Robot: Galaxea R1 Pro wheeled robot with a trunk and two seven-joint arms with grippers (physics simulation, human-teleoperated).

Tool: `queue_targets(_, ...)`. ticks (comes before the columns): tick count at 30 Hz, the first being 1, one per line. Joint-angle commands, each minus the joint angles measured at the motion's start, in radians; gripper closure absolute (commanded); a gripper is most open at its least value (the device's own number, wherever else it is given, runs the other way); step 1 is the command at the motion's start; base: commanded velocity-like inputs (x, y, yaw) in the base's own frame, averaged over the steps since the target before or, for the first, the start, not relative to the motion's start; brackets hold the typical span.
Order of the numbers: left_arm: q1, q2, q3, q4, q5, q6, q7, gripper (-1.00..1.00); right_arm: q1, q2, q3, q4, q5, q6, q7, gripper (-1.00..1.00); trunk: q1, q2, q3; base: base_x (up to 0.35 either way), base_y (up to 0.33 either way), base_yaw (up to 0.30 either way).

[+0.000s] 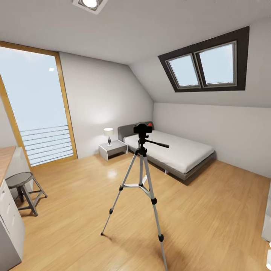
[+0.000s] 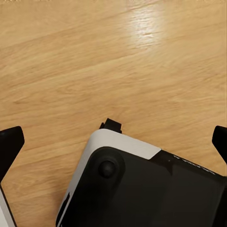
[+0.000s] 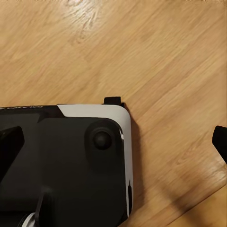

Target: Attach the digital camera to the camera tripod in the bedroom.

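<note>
The digital camera [image 1: 143, 128] is sitting on the black pan head of the camera tripod [image 1: 141, 184], its round red button showing at the top, so judging from how it is seated the attaching seems already done or very nearly so. The tripod is standing upright in the middle of the bedroom's wood floor [image 1: 210, 210] with its three silver legs splayed wide, which is keeping the small load steady, and its long pan handle is sticking out toward the bed side. Beyond it one low grey bed [image 1: 177, 152] is lying along the sloped wall, with one small nightstand [image 1: 113, 149] just beside its head carrying one white lamp [image 1: 108, 135]. One tall wood-framed window [image 1: 37, 113] is filling the wall on the left, one two-paned skylight [image 1: 207, 66] is set into the slope, and one grey metal stool [image 1: 24, 190] is standing near a white cabinet [image 1: 9, 226] at the left edge. Both arms are hanging down, clear of the tripod, their wrist cameras looking at the floor and the robot's own dark base [image 2: 142, 189]. The left gripper [image 2: 113, 146] is spread wide, its two dark fingertips [image 2: 9, 144] lying at opposite edges of the left wrist view with nothing between them; the right gripper [image 3: 113, 142] is likewise spread wide and holding nothing.
</note>
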Motion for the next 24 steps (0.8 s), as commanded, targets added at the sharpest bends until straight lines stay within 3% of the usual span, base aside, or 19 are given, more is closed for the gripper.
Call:
queue_targets(1, 0.000, 0.000, -0.008, -0.001, 0.007, 0.002, 0.004, -1.00, -0.001, 0.000, -0.002, 0.003, -0.005, -0.002, 0.004, -1.00, 0.000, -0.001, 0.001, 0.000, 0.000, 0.000)
queue_targets(12, 0.000, 0.000, -0.008, -0.001, 0.008, 0.002, 0.004, -1.00, -0.001, -0.001, -0.001, 0.003, -0.005, -0.002, 0.005, -1.00, 0.000, -0.001, 0.018, 0.000, 0.000, 0.000)
queue_targets(24, 0.000, 0.000, -0.008, -0.001, 0.008, 0.002, 0.004, -1.00, -0.001, -0.002, 0.001, 0.003, -0.003, 0.008, 0.009, -1.00, 0.000, -0.001, 0.020, 0.000, 0.000, 0.000)
